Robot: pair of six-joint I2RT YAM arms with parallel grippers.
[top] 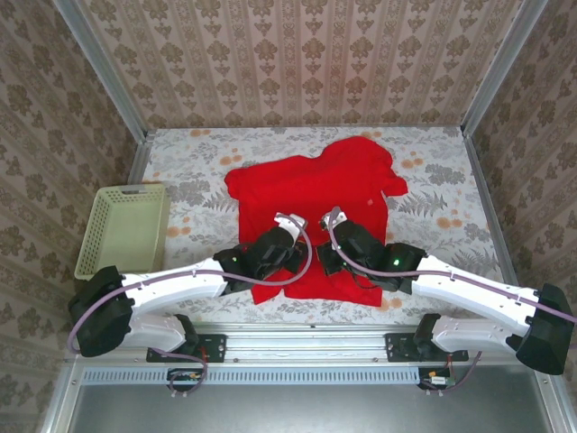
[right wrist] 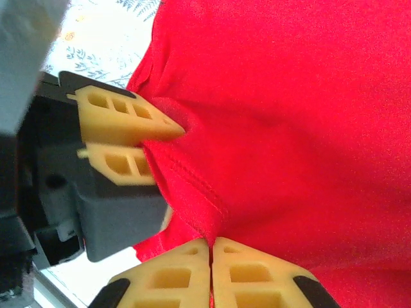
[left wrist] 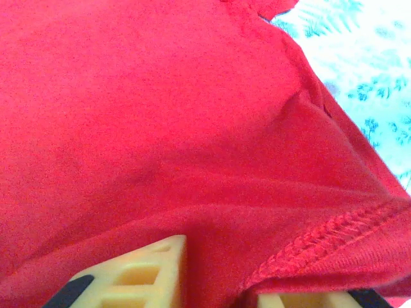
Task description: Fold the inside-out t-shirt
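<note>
The inside-out t-shirt [top: 311,194] is bright red and lies spread on the flowered table, its collar end toward the back. Both grippers meet at its near hem. My left gripper [top: 290,233] is closing on a bunched fold of the hem; in the left wrist view red cloth [left wrist: 192,128] fills the gap between its fingers [left wrist: 148,269]. My right gripper [right wrist: 210,242] is shut on the stitched hem [right wrist: 192,186], its fingertips pressed together with cloth between them. The right wrist view also has the left gripper [right wrist: 157,138] closing on the same edge a short way off.
A pale yellow-green basket [top: 122,225] stands at the table's left side. Patterned walls and metal posts enclose the table [top: 451,225] on three sides. Bare tabletop lies right of the shirt and behind it.
</note>
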